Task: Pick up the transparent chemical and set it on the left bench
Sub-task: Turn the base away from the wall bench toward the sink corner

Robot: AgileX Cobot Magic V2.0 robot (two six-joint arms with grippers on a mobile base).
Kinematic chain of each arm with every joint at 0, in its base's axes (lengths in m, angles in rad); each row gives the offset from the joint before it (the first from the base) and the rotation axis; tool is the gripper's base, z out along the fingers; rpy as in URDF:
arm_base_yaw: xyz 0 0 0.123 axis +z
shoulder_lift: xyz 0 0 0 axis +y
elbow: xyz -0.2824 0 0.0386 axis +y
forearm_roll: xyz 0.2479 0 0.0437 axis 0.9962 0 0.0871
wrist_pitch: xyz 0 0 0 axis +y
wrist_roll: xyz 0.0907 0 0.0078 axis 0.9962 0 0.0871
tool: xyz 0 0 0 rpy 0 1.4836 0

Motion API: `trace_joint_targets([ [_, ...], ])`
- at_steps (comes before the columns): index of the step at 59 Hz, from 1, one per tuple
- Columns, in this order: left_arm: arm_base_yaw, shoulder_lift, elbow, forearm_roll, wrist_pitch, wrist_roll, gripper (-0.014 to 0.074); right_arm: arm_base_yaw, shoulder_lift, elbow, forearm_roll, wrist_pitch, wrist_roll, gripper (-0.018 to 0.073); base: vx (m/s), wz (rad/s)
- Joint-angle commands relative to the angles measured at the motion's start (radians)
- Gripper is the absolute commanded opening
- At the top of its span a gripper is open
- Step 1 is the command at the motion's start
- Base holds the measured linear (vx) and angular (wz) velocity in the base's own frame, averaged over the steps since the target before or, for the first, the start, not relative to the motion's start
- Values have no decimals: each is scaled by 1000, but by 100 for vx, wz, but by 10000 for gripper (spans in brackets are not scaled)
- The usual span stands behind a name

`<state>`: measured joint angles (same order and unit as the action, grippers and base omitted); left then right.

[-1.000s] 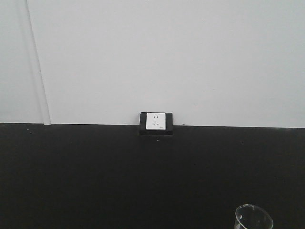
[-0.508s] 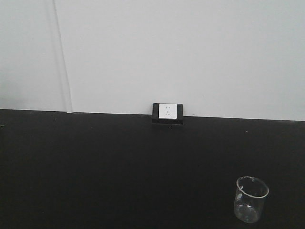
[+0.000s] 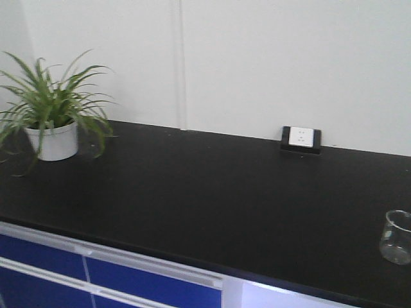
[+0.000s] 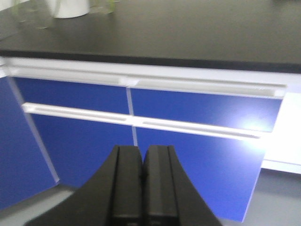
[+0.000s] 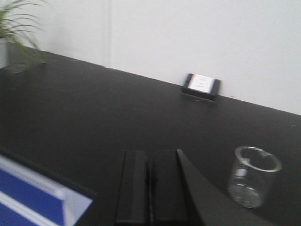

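Observation:
The transparent chemical, a small clear glass beaker [image 3: 396, 237], stands upright on a black worktop [image 3: 212, 192] at the right edge of the front view. In the right wrist view the beaker [image 5: 251, 182] stands to the right of my right gripper [image 5: 149, 157], apart from it. That gripper is shut and empty, well above the worktop's height. My left gripper [image 4: 142, 153] is shut and empty, facing blue cabinet fronts [image 4: 197, 110] below the worktop edge. The left bench with white bins is out of view.
A white wall socket [image 3: 300, 138] sits at the back of the worktop against the white wall. A potted green plant [image 3: 51, 115] stands at the far left. Blue cabinets with white handles [image 3: 96, 276] are under the worktop.
The front view has swung left and pulled back: socket and beaker shifted right, the beaker now at the right edge. The plant and the blue cabinet fronts have come into view.

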<state>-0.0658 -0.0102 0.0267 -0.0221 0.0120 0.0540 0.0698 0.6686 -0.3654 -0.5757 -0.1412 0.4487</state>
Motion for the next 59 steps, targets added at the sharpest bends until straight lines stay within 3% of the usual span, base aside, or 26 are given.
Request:
trace_joint_targets([
  [1,-2,-19,16,-1,-78,-8,-3,-2,-4,-27,-2,-65,1,-3,-33,58],
  [59,-2,-19,16,-1,-78,-8,-3,-2,-4,-27,-2,-65,1,-3,-29,71],
])
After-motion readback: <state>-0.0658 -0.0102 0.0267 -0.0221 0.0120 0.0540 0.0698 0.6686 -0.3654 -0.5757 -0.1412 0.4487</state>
